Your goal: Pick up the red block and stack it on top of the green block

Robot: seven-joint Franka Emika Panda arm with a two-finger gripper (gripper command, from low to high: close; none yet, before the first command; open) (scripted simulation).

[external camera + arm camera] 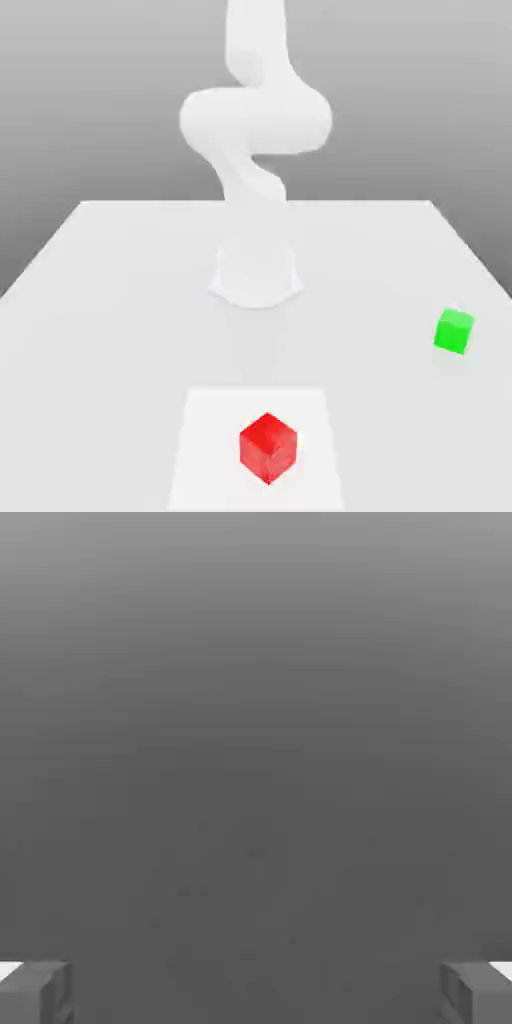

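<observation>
Red block point(268, 447), a small glossy bright red cube, sits on a pale square patch point(205, 450) of the white table point(100, 290) in the exterior view, well apart from the small bright green cube point(454, 331) toward that view's right; nothing is stacked. In the hand view, the gripper point(256, 992) is spread wide and empty, so picking and stacking both remain.

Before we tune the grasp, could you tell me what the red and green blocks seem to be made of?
Red block: looks like glossy plastic, with mottled sheen on its faces. Green block: flatter, evenly coloured, plastic-like. Both are simulator renders, so the material stays uncertain.
</observation>
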